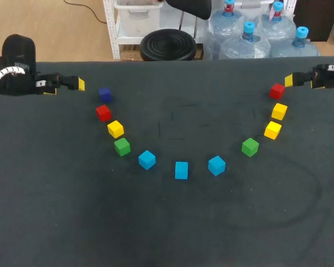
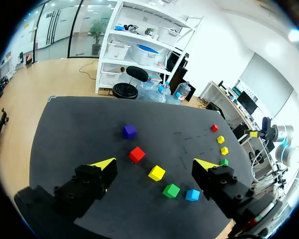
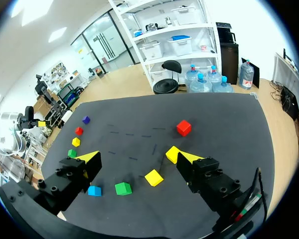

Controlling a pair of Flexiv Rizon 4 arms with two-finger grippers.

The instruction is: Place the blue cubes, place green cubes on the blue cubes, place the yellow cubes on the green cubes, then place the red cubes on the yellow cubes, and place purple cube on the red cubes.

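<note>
Head view: eleven cubes [image 1: 116, 129] lie apart in a U-shaped arc on the dark desk [image 1: 55, 222]. The purple cube [image 1: 104, 94] is at the arc's left end and three blue cubes [image 1: 181, 170] are at its bottom. The arms sit at the far corners, the left end effector [image 1: 78, 84] near the purple cube, the right end effector [image 1: 289, 80] just beside a red cube [image 1: 276, 90].

Left wrist view: its fingers stand wide apart, holding nothing.

Right wrist view: likewise spread wide and empty.

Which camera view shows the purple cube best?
The left wrist view: the purple cube lies ahead of the left gripper, large and clearly purple. The head view shows it smaller and darker; the right wrist view, a far speck.
</note>
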